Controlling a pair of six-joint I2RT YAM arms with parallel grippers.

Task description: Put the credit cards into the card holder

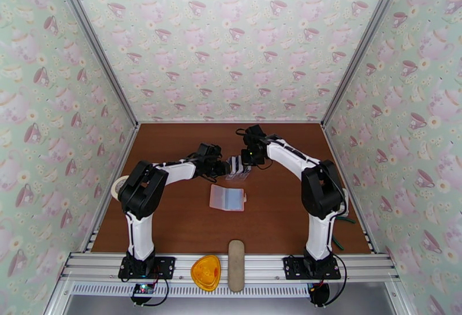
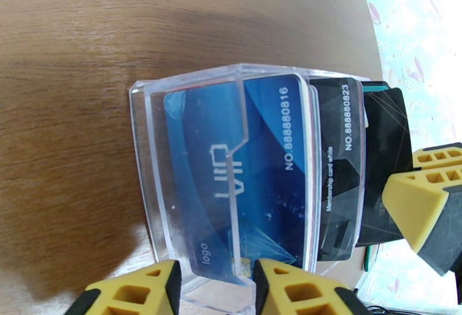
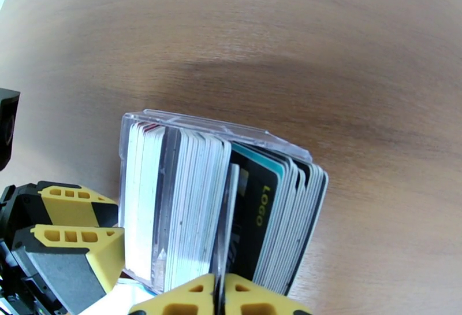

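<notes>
The credit cards [image 1: 236,163] stand on edge in a clear plastic rack [image 1: 238,175] at mid-table. Up close, a blue card [image 2: 231,166] faces front with black cards [image 2: 338,154] behind it, and the white and dark card edges [image 3: 190,206] look like stripes. My left gripper [image 2: 216,290] is partly open at the rack's near end [image 2: 156,154], its fingers well apart. My right gripper [image 3: 219,300] is at the stack, its fingers nearly together on one thin card edge [image 3: 227,223] beside a black card marked LOGO [image 3: 257,218]. The pale pink card holder [image 1: 227,197] lies open and flat in front of the rack.
A long beige oval case [image 1: 235,264] and an orange piece [image 1: 206,271] lie on the front rail. A tape roll [image 1: 117,186] sits by the left wall. Green-handled tools [image 1: 345,218] lie by the right wall.
</notes>
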